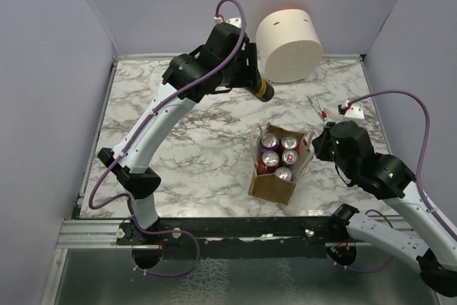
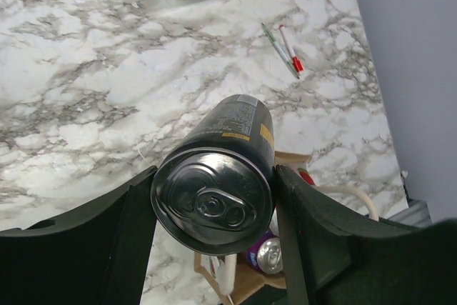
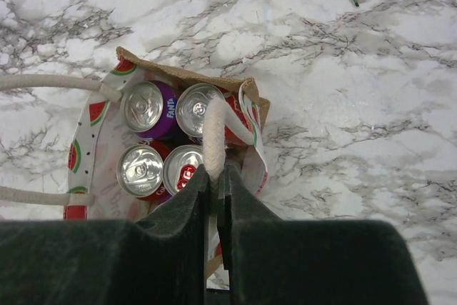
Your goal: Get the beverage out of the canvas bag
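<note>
Black can (image 2: 214, 191), silver top, yellow label

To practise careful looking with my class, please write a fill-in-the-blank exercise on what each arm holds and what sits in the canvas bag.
1. The left gripper has its jaws shut on a dark ____.
2. The right gripper pinches the white rope ____ of the canvas bag.
3. In the top view, ____ cans stand inside that bag.

Missing words: can; handle; five.
</note>
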Controlling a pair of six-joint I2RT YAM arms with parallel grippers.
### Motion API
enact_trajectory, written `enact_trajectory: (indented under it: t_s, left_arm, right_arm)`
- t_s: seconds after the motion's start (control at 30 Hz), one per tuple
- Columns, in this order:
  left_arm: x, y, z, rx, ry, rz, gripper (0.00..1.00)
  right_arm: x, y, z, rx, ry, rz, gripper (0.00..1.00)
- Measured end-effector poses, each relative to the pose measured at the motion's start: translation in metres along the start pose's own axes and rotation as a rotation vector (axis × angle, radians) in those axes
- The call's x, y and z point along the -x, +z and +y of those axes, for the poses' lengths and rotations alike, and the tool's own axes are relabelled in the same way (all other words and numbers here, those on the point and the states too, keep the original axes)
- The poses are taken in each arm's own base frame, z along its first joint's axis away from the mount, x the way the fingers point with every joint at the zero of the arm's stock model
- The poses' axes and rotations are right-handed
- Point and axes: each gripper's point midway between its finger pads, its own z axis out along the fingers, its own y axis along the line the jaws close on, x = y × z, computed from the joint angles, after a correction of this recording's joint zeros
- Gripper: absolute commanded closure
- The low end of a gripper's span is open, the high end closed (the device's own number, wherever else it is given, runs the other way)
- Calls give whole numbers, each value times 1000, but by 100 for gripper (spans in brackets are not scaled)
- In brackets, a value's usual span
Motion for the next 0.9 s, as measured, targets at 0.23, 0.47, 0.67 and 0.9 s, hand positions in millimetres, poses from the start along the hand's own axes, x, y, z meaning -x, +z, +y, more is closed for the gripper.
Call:
enact_trajectory:
  t_s: [0.23, 0.47, 0.67, 0.9]
  left_arm:
    - [24, 10, 43, 112, 32, -53, 100]
    - [5, 30, 97, 314, 141, 12, 100]
    - [-48, 54, 140, 448, 224, 182, 100]
    - [-110, 82, 183, 532, 255, 328, 100]
  right_arm:
    - [1, 0, 1, -1, -1, 1, 93]
    - [1, -3, -1, -6, 1, 9, 93]
    - [1, -4, -1, -12, 8, 19, 93]
    - [0, -3, 0, -18, 9, 28, 93]
